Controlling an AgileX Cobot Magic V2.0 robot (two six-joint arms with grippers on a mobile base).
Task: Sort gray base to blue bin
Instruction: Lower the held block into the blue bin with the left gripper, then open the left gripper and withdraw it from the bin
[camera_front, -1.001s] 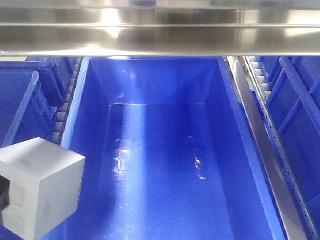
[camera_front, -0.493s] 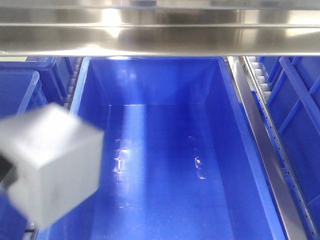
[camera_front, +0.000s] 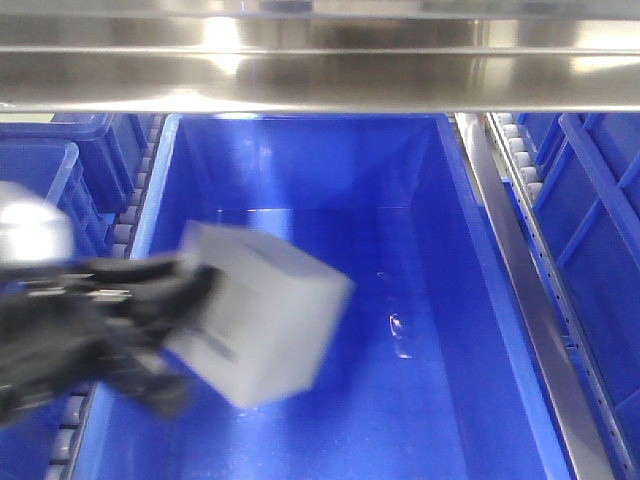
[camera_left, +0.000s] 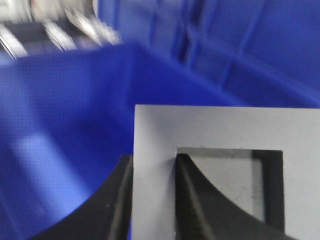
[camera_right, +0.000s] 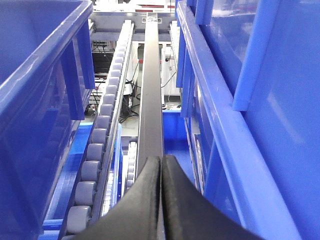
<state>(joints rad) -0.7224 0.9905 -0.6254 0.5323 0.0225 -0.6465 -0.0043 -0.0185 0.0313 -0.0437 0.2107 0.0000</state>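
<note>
While the left gripper (camera_left: 152, 200) pinches the gray base (camera_front: 262, 312) by one wall above the blue bin (camera_front: 300, 170), only dropping it remains; right gripper (camera_right: 161, 172) sits closed, empty.

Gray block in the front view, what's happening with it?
The left tool has the gray base clamped by one wall, one finger inside its square recess and one outside. The block is tilted and blurred with motion, over the open blue bin, which looks empty; it isn't released yet. The right tool is shut and idle, parked over a roller rail between neighbouring blue crates.
</note>
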